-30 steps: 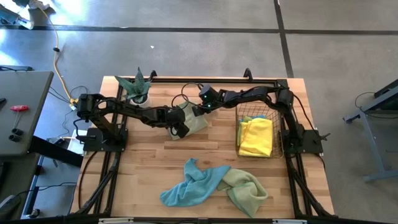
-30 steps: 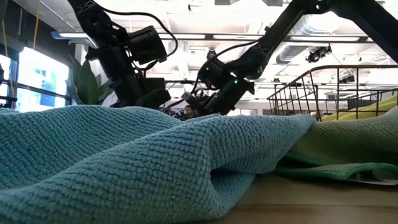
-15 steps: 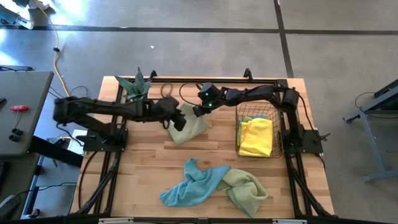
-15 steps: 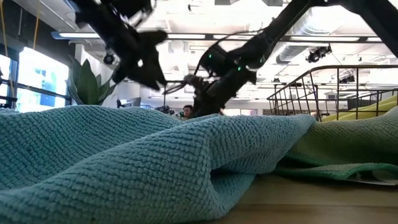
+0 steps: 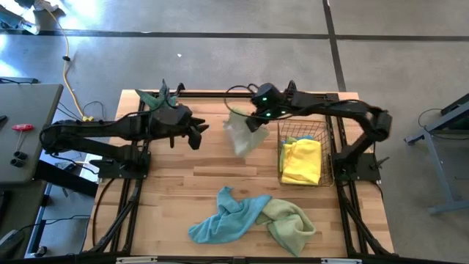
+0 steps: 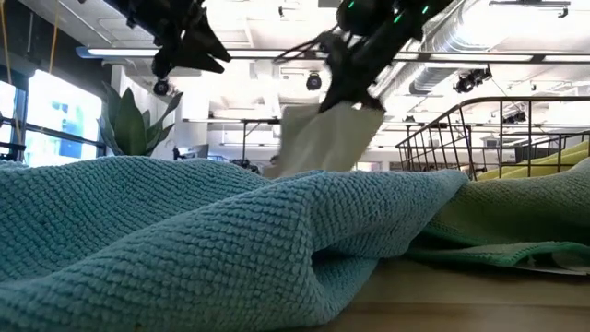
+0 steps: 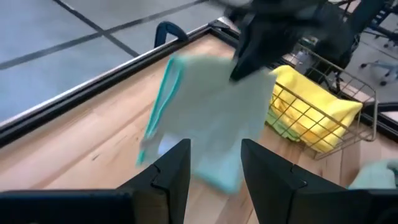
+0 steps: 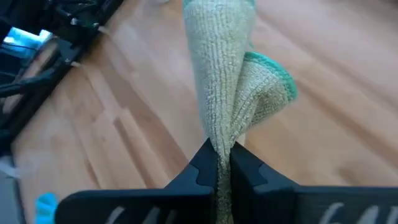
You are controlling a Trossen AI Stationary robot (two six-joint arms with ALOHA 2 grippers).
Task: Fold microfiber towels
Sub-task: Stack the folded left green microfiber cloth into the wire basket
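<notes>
Lifted: nubby pale towel (image 5: 239, 135), right pincer (image 5: 253, 123) clamped.

Floor (image 5: 220, 51): grey concrete, dark seam lines crossing.
Side desk (image 5: 26, 132): grey, beyond the table's left edge.
Ceiling (image 6: 277, 69): white, exposed ducts, strip lights.
Window (image 6: 55, 120): bright, at left.

No readable text anywhere.

No words, labels, brand marks, numbers or signs can be made out in any of the four views, whether on the towels, the wire basket (image 5: 300, 158), the arms, the tabletop (image 5: 168, 191) or in the room behind it.
</notes>
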